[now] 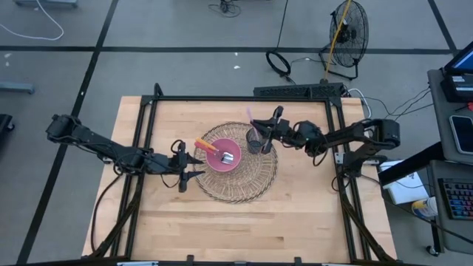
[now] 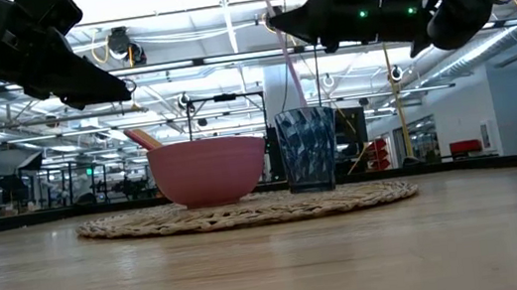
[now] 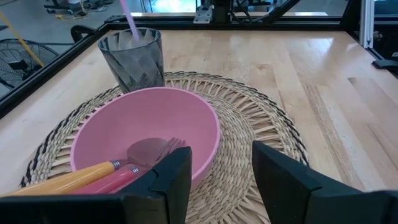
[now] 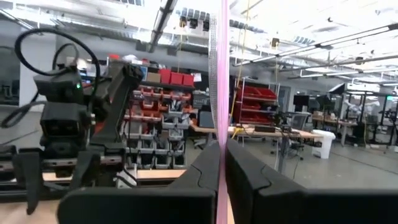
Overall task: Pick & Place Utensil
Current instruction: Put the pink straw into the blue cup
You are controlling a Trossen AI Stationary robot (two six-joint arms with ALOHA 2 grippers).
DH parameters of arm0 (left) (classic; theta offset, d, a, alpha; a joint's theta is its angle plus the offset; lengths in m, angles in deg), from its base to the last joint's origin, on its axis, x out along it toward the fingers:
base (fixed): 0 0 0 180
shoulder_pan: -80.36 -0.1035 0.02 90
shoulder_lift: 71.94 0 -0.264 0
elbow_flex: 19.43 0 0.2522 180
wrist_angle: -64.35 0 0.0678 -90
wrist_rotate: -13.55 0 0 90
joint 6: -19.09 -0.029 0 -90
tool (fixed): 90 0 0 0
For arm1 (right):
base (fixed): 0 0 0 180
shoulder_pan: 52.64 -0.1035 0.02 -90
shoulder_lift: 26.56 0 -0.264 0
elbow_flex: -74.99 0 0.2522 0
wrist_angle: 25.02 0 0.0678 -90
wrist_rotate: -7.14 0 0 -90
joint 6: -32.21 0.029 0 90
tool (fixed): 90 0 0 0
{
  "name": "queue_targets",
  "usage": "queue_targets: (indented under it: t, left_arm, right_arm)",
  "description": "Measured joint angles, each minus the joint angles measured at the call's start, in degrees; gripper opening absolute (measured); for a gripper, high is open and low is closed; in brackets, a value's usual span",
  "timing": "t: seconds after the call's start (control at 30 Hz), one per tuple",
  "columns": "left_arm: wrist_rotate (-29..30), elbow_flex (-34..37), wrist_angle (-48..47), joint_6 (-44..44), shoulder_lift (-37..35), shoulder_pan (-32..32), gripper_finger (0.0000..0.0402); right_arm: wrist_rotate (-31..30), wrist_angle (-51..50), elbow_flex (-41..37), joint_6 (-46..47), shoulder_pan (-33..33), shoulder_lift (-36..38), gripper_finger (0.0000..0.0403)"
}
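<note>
A pink bowl (image 1: pixel 225 157) and a dark ribbed cup (image 1: pixel 255 140) stand on a round woven mat (image 1: pixel 240 185). In the bowl (image 3: pixel 146 134) lie an orange-handled utensil (image 3: pixel 68 179) and a pink-handled one. A thin pink stick-like utensil (image 2: pixel 280 42) stands nearly upright with its lower end inside the cup (image 2: pixel 307 149). My right gripper (image 1: pixel 267 131) hovers above the cup, shut on that stick. My left gripper (image 1: pixel 188 164) is open, above the table just left of the bowl, fingers pointing at it (image 3: pixel 221 180). My right gripper (image 4: pixel 221 180) pinches the pink stick's shaft (image 4: pixel 221 124) between its two fingers, well above the cup's rim (image 2: pixel 302 111). The fingers (image 2: pixel 297 22) come level from the table's right side, across the stick. The stick is close to upright, its lower end down in the cup.
A black metal frame (image 1: pixel 244 97) runs around the tabletop. Bare wood (image 1: pixel 244 229) lies in front of the mat toward the near edge. Beyond the table are a fan (image 1: pixel 347 33), cables and a desk with a keyboard (image 1: pixel 458 196).
</note>
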Motion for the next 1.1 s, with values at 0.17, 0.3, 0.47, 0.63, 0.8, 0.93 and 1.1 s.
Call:
queue_targets:
  t: [0.17,0.3,0.47,0.63,0.8,0.93,1.1]
  left_arm:
    - [0.0,0.0,-0.1,-0.2,0.0,0.0,0.017]
    - [0.0,0.0,-0.1,-0.1,0.0,0.0,0.017]
    - [0.0,0.0,-0.1,-0.1,0.0,0.0,0.017]
    - [0.0,0.0,-0.1,-0.1,0.0,0.0,0.017]
    - [0.0,0.0,-0.1,0.0,0.0,0.0,0.017]
    - [0.0,0.0,-0.1,0.0,0.0,0.0,0.017]
    - [0.0,0.0,-0.1,0.0,0.0,0.0,0.017]
  right_arm:
    - [0.0,-2.0,0.0,0.0,0.0,0.0,0.0008]
    - [-0.1,-2.9,-0.8,0.1,0.0,0.0,0.0008]
    - [-0.1,-0.5,-3.1,1.8,0.0,0.0,0.0003]
    - [-1.8,-0.1,-5.3,4.6,0.2,0.0,0.0002]
    - [-1.7,-2.2,-5.7,5.9,0.7,0.0,0.0001]
    - [-1.6,-3.4,-5.7,5.9,0.7,0.0,0.0001]
    - [-1.6,-5.4,-5.7,6.1,0.7,0.0,0.0001]
